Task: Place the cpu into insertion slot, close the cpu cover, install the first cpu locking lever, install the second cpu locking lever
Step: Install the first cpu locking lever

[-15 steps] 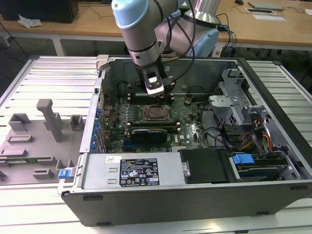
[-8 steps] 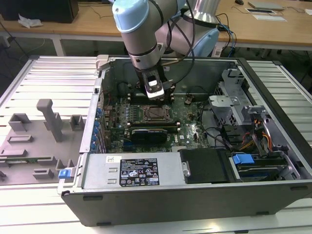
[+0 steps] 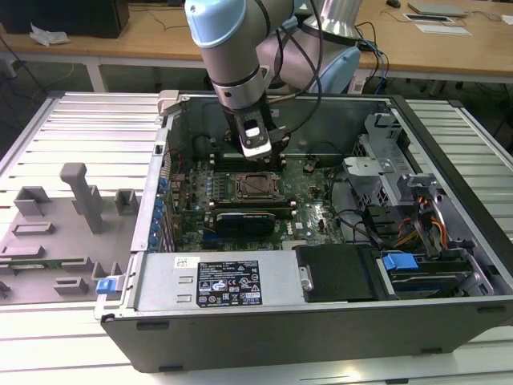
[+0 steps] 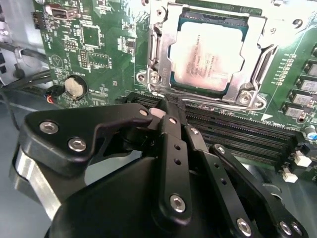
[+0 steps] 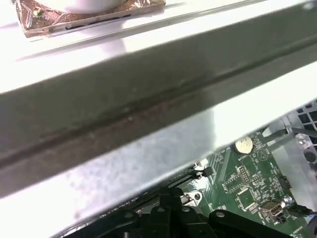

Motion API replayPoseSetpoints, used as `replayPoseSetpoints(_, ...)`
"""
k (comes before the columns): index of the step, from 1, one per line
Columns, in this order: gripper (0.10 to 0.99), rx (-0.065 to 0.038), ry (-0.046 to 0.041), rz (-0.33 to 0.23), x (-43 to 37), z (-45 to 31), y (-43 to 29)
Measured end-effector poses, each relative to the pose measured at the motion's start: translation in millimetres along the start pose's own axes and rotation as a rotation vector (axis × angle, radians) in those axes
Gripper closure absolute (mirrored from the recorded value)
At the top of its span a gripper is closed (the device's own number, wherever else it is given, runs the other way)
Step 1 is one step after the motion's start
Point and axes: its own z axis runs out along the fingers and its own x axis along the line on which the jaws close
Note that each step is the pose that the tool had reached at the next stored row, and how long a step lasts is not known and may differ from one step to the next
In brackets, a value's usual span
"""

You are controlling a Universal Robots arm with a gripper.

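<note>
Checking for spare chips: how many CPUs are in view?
1. The cpu lies in the insertion slot on the motherboard, framed by the cpu cover, just past the hand. Another could hide behind the arm.

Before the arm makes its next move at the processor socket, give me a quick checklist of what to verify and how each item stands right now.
1. Chip seated: ok. The chip lies flat inside the cover's window.
2. Cover lowered: ok. The cover lies flat around the chip.
3. Locking levers latched: cannot tell.
4. Gripper empty: ok. The gripper is shut on nothing.
5. Gripper clear of the cover: ok. It hovers by the memory slots, beside the cover.
</note>
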Motion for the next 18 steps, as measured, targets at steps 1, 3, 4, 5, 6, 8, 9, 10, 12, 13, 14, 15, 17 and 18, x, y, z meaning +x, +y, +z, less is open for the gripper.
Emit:
replayPoseSetpoints(1, 0.980, 0.002, -0.0009, -0.001, -0.3, -1.2, 0.3)
replayPoseSetpoints(3, 0.980, 0.005, -0.0022, -0.002, -0.8, -3.5, 0.8)
replayPoseSetpoints(4, 0.980, 0.006, -0.0026, -0.002, -0.9, -3.6, 0.9)
replayPoseSetpoints(5, 0.980, 0.006, -0.0027, -0.002, -0.8, -3.6, 0.8)
replayPoseSetpoints(6, 0.980, 0.006, -0.0027, -0.002, -0.8, -3.6, 0.8)
replayPoseSetpoints(8, 0.980, 0.013, 0.0105, 0.000, -1.2, -3.5, 1.0)
replayPoseSetpoints(9, 0.980, 0.021, 0.0303, 0.002, -1.7, -3.2, 1.2)
replayPoseSetpoints(10, 0.980, 0.029, 0.0463, 0.004, -2.1, -3.0, 1.3)
replayPoseSetpoints(12, 0.980, 0.044, 0.0786, 0.007, -2.6, -2.7, 1.5)
replayPoseSetpoints(13, 0.980, 0.045, 0.0807, 0.008, -2.6, -2.7, 1.5)
replayPoseSetpoints(14, 0.980, 0.045, 0.0813, 0.008, -2.6, -2.7, 1.5)
replayPoseSetpoints(15, 0.980, 0.045, 0.0818, 0.008, -2.7, -2.7, 1.5)
replayPoseSetpoints(17, 0.980, 0.045, 0.0824, 0.008, -2.7, -2.6, 1.5)
replayPoseSetpoints(18, 0.980, 0.046, 0.0822, 0.007, -2.7, -2.6, 1.5)
